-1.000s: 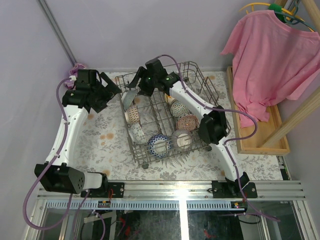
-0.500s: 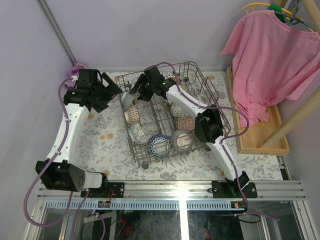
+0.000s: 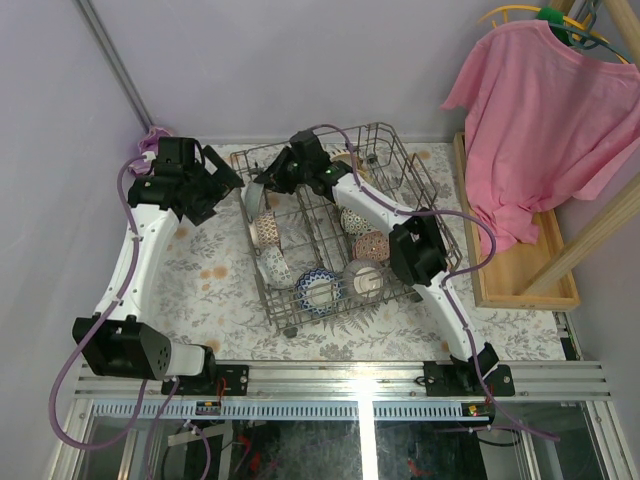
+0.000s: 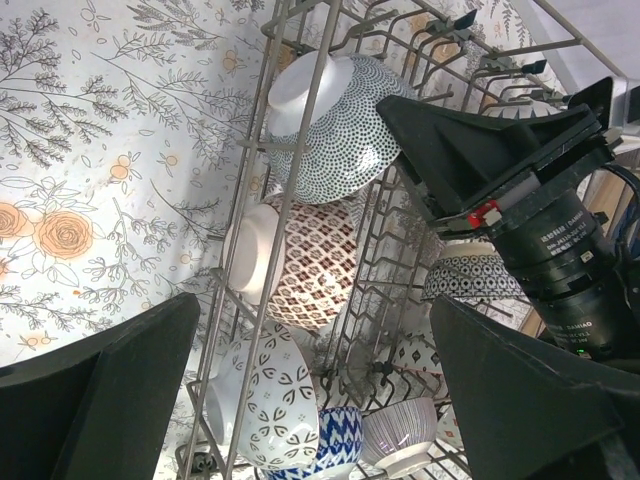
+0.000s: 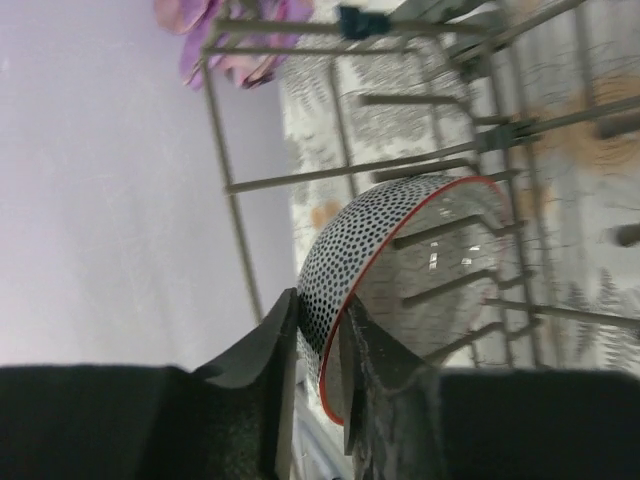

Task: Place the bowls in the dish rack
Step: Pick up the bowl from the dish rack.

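1. Bowl point(image 5: 400, 240), small, round, ceramic, black-dotted w/ red rim, is pinched at its rim by R claw point(image 5: 318, 305), one finger inside, one outside. It's tilted among tines of the grey wire dish rack point(image 3: 385, 128), just ahead of the claw.
2. L claw point(image 4: 313, 300) gapes wide and empty; other patterned bowls point(image 4: 300, 265) stand racked below it.
3. Risks: thin rim grip on glaze, so the bowl may pivot or slip onto the wires. Rim could snag a tine, jolting the rack.

White arms point(image 3: 135, 265), black joints point(image 3: 418, 252), black left hand point(image 3: 212, 190), seemingly purple cables point(image 3: 119, 190).
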You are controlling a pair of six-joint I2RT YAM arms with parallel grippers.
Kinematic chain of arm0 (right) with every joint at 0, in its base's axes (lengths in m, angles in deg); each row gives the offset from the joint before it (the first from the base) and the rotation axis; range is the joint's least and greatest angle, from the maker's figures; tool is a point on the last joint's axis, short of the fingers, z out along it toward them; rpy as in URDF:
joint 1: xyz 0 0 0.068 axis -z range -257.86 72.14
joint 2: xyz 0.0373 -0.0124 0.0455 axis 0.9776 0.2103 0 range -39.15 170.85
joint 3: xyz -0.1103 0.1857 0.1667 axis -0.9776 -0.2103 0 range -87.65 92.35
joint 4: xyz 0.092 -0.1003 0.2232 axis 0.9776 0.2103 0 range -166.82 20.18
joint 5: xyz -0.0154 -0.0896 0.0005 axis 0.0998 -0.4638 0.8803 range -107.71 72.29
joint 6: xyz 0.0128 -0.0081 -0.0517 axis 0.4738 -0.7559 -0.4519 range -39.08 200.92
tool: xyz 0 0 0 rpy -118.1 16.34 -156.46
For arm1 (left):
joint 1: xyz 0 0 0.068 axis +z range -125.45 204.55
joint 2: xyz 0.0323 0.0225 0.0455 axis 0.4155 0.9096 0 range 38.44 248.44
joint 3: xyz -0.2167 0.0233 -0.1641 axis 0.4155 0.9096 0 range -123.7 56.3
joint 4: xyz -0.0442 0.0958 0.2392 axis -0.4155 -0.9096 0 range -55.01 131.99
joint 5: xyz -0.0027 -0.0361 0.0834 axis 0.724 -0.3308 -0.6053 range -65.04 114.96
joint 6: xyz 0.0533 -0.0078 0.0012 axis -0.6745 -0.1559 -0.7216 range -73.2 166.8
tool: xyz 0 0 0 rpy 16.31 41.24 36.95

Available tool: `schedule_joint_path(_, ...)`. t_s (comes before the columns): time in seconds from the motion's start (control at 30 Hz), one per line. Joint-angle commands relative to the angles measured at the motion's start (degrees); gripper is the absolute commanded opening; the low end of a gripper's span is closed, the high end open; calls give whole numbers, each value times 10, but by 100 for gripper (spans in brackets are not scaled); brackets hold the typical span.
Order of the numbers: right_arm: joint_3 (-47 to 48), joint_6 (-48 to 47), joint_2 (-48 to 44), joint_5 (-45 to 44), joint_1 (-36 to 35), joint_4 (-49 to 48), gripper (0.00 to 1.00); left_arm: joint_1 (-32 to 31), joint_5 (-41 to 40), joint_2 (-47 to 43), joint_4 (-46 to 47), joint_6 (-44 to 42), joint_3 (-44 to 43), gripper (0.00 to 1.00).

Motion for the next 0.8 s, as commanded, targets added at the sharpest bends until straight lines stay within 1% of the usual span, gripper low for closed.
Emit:
schedule_joint_path(0.0,-14,-7,-20,36,-7,-68,10,7,12,6,11,-12,-13,99)
schedule_joint_path(0.03,-16,-10,-21,42,-6,-72,4,7,13,6,12,-11,-11,99)
schedule_joint_path(0.07,-20,-11,-24,49,-4,-82,1,7,13,7,12,-11,-10,99)
schedule_joint_path(0.1,-28,-12,-28,57,-2,-95,0,7,11,7,14,-10,-10,99)
schedule_joint_path(0.2,-52,-6,-41,81,6,-142,0,7,9,6,13,-12,-10,99)
schedule_joint_path(0.3,-53,0,-40,112,14,-177,0,8,8,4,13,-11,-9,99)
schedule_joint_path(0.53,-40,23,-12,188,28,-250,0,8,1,4,8,-14,-13,99)
schedule_joint_path(0.63,-46,51,-1,218,33,-300,0,8,0,2,3,-14,-15,98)
schedule_joint_path(0.7,-36,51,12,234,36,-306,0,8,-2,1,1,-15,-16,98)
schedule_joint_path(0.77,-13,37,26,252,37,-287,0,7,-2,-1,-2,-16,-17,98)
